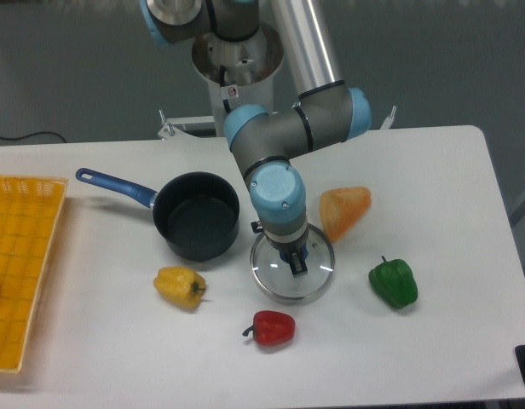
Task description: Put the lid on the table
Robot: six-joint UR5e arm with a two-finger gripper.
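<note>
The lid (269, 274) is a round glass disc with a thin silver rim, level and low over the white table (433, 187), between the saucepan and the green pepper. My gripper (295, 263) points straight down over its centre and is shut on the dark knob, which the fingers mostly hide. Whether the rim touches the tabletop I cannot tell.
A dark saucepan (197, 215) with a blue handle stands just left of the lid. Around it lie an orange-brown wedge (346, 208), a green pepper (393, 282), a red pepper (272, 327) and a yellow pepper (180, 285). A yellow woven basket (20, 264) fills the left edge.
</note>
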